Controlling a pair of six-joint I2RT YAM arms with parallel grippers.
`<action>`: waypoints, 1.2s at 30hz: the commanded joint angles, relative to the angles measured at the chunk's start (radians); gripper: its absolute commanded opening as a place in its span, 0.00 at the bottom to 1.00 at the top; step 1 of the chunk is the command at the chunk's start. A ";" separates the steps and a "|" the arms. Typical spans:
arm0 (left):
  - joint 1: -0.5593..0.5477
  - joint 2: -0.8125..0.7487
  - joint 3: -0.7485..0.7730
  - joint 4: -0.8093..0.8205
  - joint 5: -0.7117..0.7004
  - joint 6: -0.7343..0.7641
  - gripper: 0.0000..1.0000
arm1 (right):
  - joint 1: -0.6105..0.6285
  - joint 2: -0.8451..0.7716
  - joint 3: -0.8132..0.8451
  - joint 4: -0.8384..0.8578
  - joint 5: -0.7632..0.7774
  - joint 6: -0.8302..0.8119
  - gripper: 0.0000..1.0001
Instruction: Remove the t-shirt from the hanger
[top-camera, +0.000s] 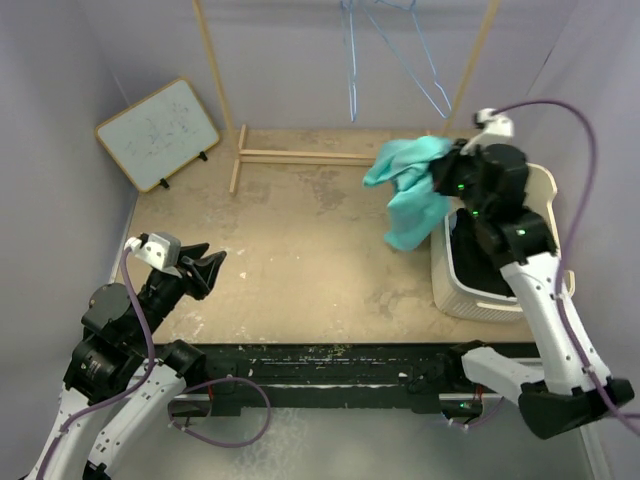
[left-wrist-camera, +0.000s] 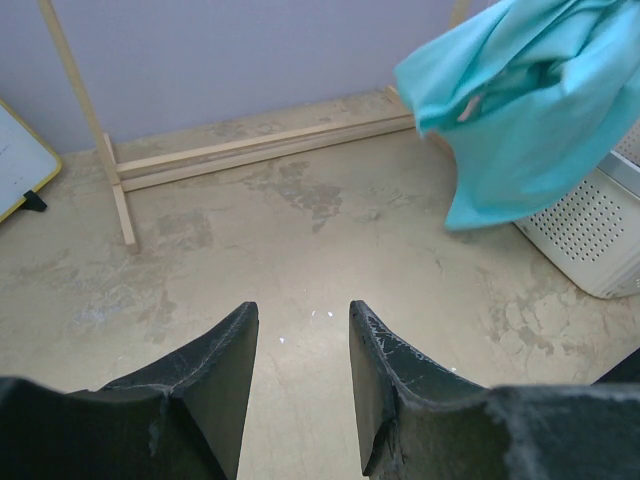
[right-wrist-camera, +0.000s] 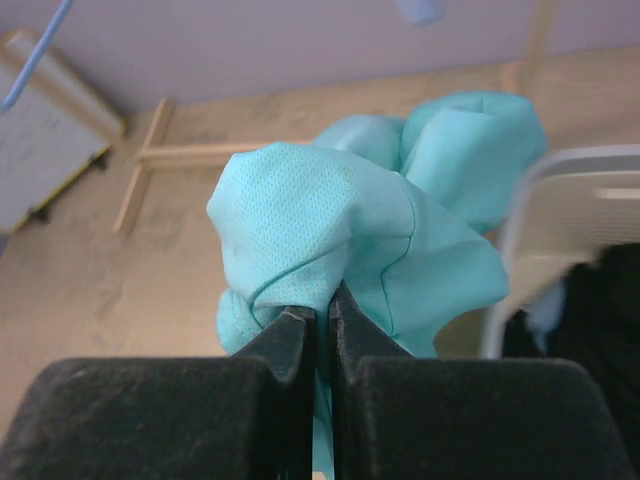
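Jaws of your right gripper (right-wrist-camera: 322, 318) are pressed together on a bunched fold of the teal t-shirt (right-wrist-camera: 350, 230). The shirt hangs from them in the air, just beside the left wall of the white basket (top-camera: 470, 295). It looks free of the blue hanger (top-camera: 350, 90), which hangs above and apart from it. Your left gripper (left-wrist-camera: 300, 320) is partly open and holds nothing, well away over the table. Treat the shirt as light, soft and limp. It is a thin mesh knit that drapes and may slide, so pinching a thick gathered fold, as you do now, looks safer than pinching a single edge. The basket has something dark inside with a pale scrap beside it. You cannot tell what either is.
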 joint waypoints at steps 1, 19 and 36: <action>0.000 0.009 0.004 0.023 -0.003 -0.013 0.45 | -0.221 -0.074 0.100 -0.166 -0.019 0.037 0.00; 0.000 0.017 0.000 0.030 0.008 -0.010 0.46 | -0.685 0.144 0.702 -0.289 0.150 0.155 0.00; 0.000 0.042 -0.001 0.039 0.034 0.000 0.47 | -0.700 -0.053 -0.043 -0.099 -0.253 0.111 0.13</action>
